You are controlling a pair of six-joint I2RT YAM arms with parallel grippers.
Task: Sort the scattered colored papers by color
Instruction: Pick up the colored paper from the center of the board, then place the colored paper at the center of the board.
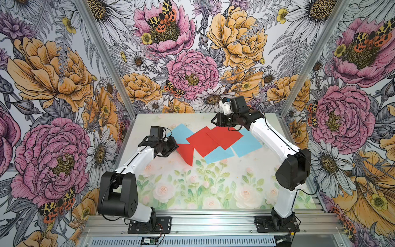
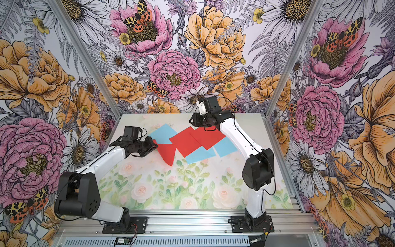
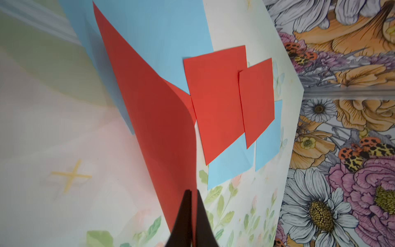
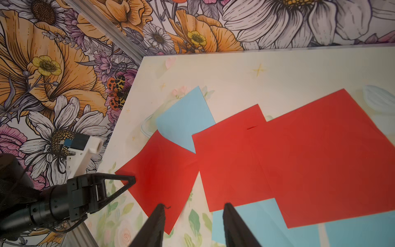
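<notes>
Left hand [image 3: 193, 192] pinched shut on a red sheet [image 3: 154, 128], curled up off the surface [image 3: 64, 139]. Right hand [image 4: 193, 206] partly open, empty, over two overlapping red sheets [image 4: 320, 160]; blue sheets [image 4: 186, 119] under and beside these.

Top views: you look down from 6 o'clock, far; both share the tabletop [image 1: 213, 188].
Left wrist: near, faces 3 o'clock.
Right wrist: near, faces 9 o'clock.
Overlap: colored papers [image 3: 215, 107].

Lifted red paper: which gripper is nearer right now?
Left. The left gripper is shut on the lifted red paper; the right gripper hangs open over the flat red papers, apart.
</notes>
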